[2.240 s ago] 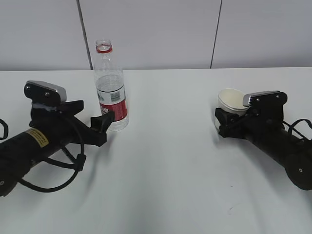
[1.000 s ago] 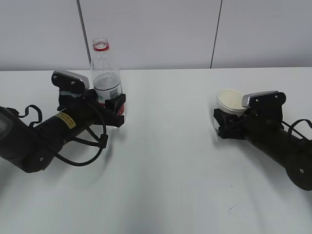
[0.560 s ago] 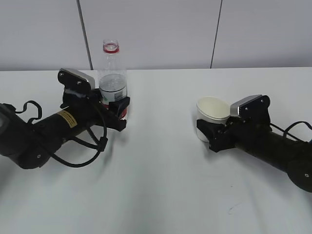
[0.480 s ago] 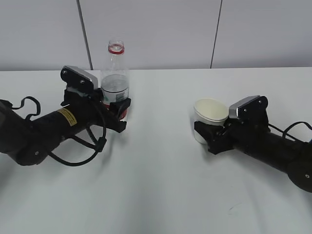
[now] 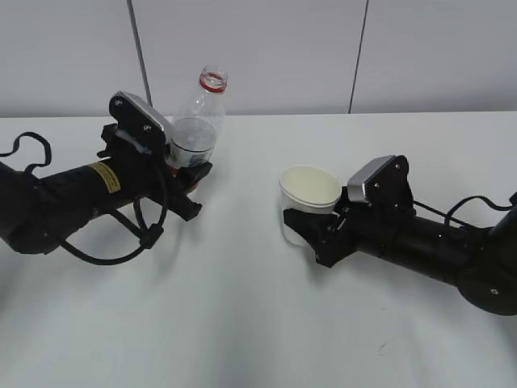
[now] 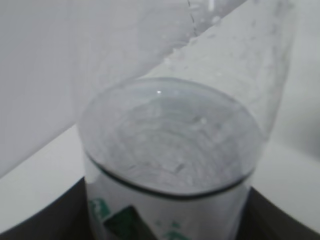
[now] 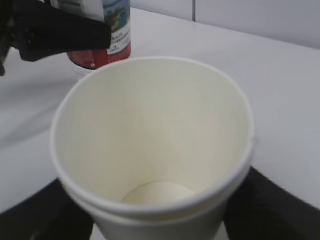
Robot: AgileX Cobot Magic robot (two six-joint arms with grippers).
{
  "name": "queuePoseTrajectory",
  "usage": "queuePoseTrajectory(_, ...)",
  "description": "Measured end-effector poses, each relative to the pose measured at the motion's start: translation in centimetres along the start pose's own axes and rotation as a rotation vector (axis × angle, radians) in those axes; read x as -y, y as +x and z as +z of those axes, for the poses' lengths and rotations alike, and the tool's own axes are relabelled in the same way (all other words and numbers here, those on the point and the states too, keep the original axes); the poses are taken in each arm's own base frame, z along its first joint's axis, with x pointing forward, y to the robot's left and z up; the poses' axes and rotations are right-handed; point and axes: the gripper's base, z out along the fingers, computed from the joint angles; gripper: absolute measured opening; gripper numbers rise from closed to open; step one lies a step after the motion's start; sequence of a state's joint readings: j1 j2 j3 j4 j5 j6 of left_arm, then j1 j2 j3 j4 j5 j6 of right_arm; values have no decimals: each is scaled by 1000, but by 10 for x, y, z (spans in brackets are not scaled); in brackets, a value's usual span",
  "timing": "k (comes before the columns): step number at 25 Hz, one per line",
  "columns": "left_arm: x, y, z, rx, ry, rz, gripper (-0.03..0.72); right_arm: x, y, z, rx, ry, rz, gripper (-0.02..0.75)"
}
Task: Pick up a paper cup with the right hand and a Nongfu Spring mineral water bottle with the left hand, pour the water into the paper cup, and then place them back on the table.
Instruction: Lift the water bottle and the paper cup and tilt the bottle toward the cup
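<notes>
One Nongfu Spring mineral water bottle (image 5: 196, 123) is clamped low on its body by the left hand (image 5: 182, 166), tilted with its uncapped neck toward the right; water (image 6: 170, 132) is seen inside. One paper cup (image 5: 306, 202), empty, is gripped upright by the right hand (image 5: 317, 232) above the table (image 5: 258, 323).

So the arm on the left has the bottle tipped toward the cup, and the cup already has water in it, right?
Not quite. The bottle is tipped toward the paper cup, but the cup is dry: the right wrist view shows its bare cream bottom. The water sits in the bottle.
</notes>
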State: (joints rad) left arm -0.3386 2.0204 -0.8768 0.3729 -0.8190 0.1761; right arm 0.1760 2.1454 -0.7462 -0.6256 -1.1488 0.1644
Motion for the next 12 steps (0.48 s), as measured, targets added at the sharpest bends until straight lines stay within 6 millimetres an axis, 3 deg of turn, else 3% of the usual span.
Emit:
queuePoseTrajectory(6, -6, -15, -6, 10, -16, 128, 415, -9, -22, 10, 55, -91, -10, 507)
queuePoseTrajectory(12, -9, -22, -10, 11, -24, 250, 413, -13, -31, 22, 39, -159, -14, 507)
